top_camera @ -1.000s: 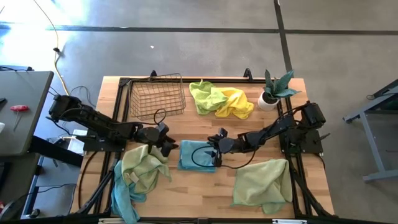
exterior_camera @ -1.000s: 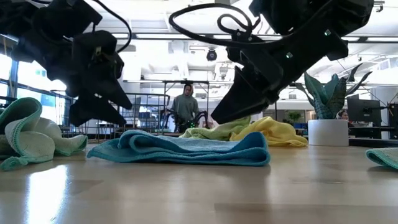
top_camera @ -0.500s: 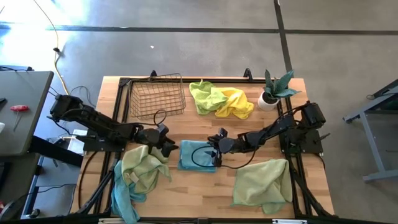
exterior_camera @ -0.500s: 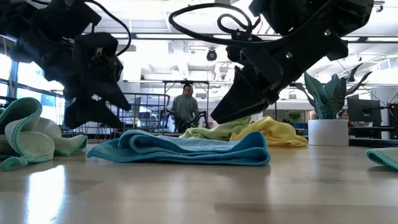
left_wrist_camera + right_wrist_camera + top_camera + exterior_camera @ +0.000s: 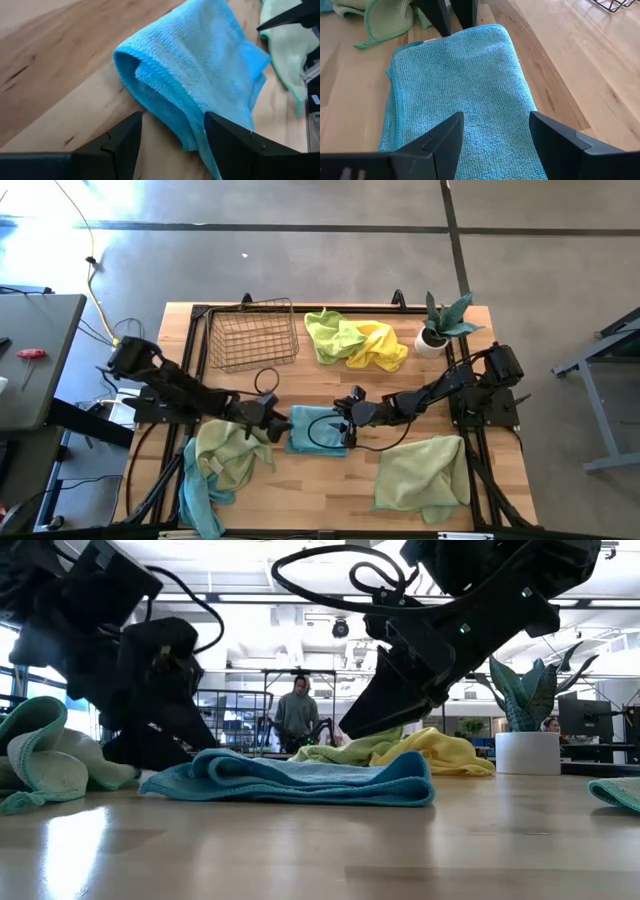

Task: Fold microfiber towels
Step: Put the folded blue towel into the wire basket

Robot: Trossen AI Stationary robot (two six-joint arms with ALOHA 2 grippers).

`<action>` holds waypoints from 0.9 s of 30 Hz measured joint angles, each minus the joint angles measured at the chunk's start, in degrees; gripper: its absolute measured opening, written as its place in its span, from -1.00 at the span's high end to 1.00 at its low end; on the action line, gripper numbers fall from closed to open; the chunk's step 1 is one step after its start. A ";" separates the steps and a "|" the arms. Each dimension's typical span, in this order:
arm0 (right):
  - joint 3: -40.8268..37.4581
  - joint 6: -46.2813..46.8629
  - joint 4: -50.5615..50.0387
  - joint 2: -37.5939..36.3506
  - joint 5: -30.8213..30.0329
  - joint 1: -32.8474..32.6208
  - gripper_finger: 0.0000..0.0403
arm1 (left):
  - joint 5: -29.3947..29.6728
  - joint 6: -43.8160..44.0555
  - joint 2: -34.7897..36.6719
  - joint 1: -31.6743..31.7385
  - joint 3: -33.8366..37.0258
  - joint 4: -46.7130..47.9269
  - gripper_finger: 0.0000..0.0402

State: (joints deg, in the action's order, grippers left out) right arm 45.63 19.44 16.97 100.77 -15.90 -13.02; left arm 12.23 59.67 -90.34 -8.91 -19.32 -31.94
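A light blue towel (image 5: 312, 430) lies folded over on the middle of the table, its folded edge (image 5: 131, 65) facing my left gripper. My left gripper (image 5: 172, 145) is open and low at the towel's left end, one finger on each side of that edge. My right gripper (image 5: 495, 142) is open and hovers over the towel's right part, clear of it in the low view (image 5: 352, 728). A pale green towel on a teal one (image 5: 225, 455) lies crumpled at the near left. Another pale green towel (image 5: 420, 472) lies flat at the near right. My left gripper comes slanting down from the table's left, and its open fingers (image 5: 227, 142) stand on either side of the blue towel's folded left edge (image 5: 150, 107). Whether they touch the cloth I cannot tell. The towel lies on the table.
A lime green and a yellow towel (image 5: 355, 342) lie heaped at the far middle. A wire basket (image 5: 253, 335) stands at the far left, and a potted plant (image 5: 440, 328) at the far right. Bare wood (image 5: 320, 490) shows at the near middle. A person (image 5: 298, 712) stands far off in the room.
My left gripper has come down toward the table and moved right and nearer, up to the blue towel's left end, staying open. The towel has not moved.
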 joint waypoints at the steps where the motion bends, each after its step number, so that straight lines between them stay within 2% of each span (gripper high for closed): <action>1: 0.00 0.00 0.00 0.00 0.00 0.00 -0.09 | 0.02 -0.14 -0.90 0.00 -0.52 0.10 -0.03; 10: 0.00 0.00 0.00 0.00 0.00 0.00 -0.09 | 0.69 5.06 -2.12 0.08 -2.73 2.06 -0.05; 20: 0.00 0.00 0.00 -0.02 0.00 0.00 -0.09 | -0.91 12.91 -1.51 -1.10 -2.66 -1.62 -0.45; 27: 0.00 0.00 0.00 -0.02 0.00 0.00 -0.09 | 3.03 19.04 -1.60 -1.95 -2.85 0.63 -0.51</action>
State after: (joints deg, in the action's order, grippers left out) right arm 45.63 19.44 16.97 100.75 -15.90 -13.02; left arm 15.26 78.71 -91.94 -10.86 -22.17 -31.32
